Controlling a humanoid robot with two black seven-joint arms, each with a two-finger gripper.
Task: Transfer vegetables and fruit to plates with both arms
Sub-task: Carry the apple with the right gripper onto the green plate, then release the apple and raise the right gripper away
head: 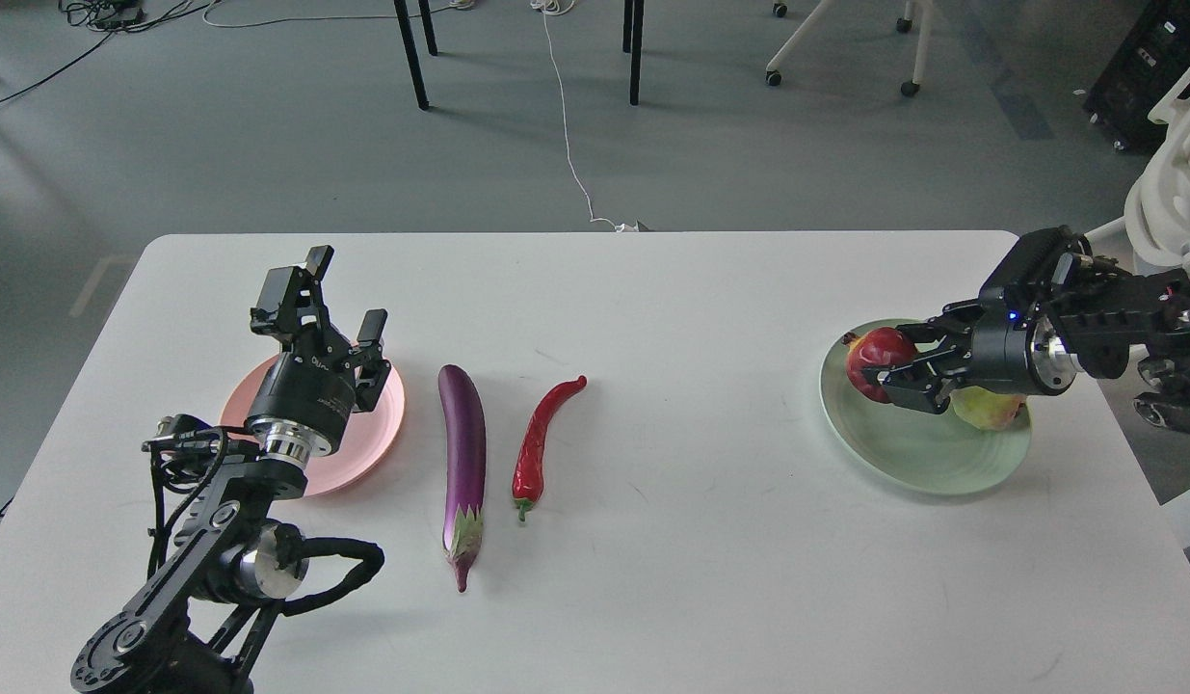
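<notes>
Looking down from the head: the right pincer (891, 374) is clamped around the pomegranate (872, 359) over the mint plate (917, 453), with the yellow-green fruit (990, 410) already lying on it beside the wrist; the left pincer (339, 304) hangs with fingers apart above the pink plate (363, 443); eggplant (462, 453) and chili (542, 439) lie side by side on the desk (710, 559). Lowering the pomegranate until it rests before letting go seems wise, lest it roll off the rim.
</notes>
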